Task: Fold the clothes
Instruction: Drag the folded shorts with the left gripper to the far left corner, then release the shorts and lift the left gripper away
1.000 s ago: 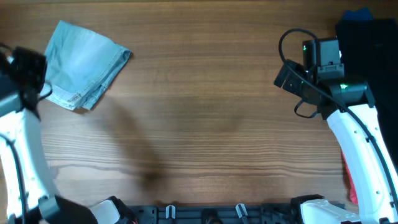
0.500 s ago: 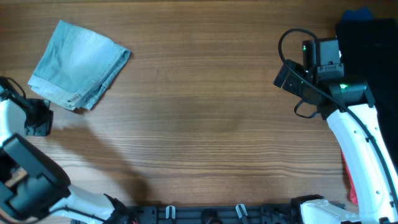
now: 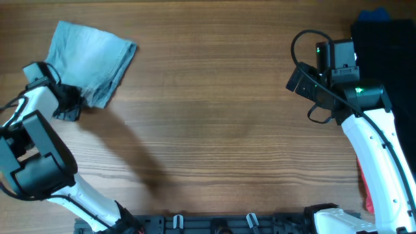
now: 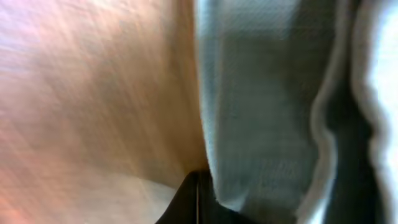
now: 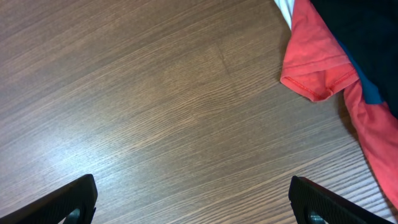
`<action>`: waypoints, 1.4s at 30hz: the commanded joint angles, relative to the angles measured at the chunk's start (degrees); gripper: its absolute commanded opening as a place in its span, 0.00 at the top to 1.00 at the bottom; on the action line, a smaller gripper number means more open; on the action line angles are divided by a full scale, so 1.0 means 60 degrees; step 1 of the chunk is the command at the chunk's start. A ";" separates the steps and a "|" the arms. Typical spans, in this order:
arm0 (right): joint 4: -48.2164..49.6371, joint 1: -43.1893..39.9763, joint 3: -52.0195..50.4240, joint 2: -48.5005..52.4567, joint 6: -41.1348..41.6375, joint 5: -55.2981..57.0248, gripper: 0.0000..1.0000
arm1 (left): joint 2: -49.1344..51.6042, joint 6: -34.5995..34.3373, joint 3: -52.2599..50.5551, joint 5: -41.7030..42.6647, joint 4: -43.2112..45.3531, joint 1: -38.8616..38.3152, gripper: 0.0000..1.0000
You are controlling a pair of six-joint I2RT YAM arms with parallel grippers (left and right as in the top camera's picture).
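The folded light-blue denim shorts lie at the table's far left. My left gripper sits at their lower-left corner, over the edge of the cloth. The left wrist view is blurred and shows denim right against a dark finger; I cannot tell whether the jaws hold it. My right gripper hovers at the right side, far from the shorts. In the right wrist view it is open and empty over bare wood.
A black garment with a blue item lies at the back right corner. A red shirt lies beside it and shows at the right edge. The wooden table spans between the arms.
My left arm has swung from the table's left edge up to the shorts' lower-left corner. The shorts' lower-left part is now covered or shifted. The right arm has not moved.
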 commanded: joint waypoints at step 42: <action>0.0040 -0.0029 0.0026 0.0073 -0.0044 0.0062 0.00 | 0.1708 -0.0845 -0.0142 -0.0729 0.5890 -0.1100 0.96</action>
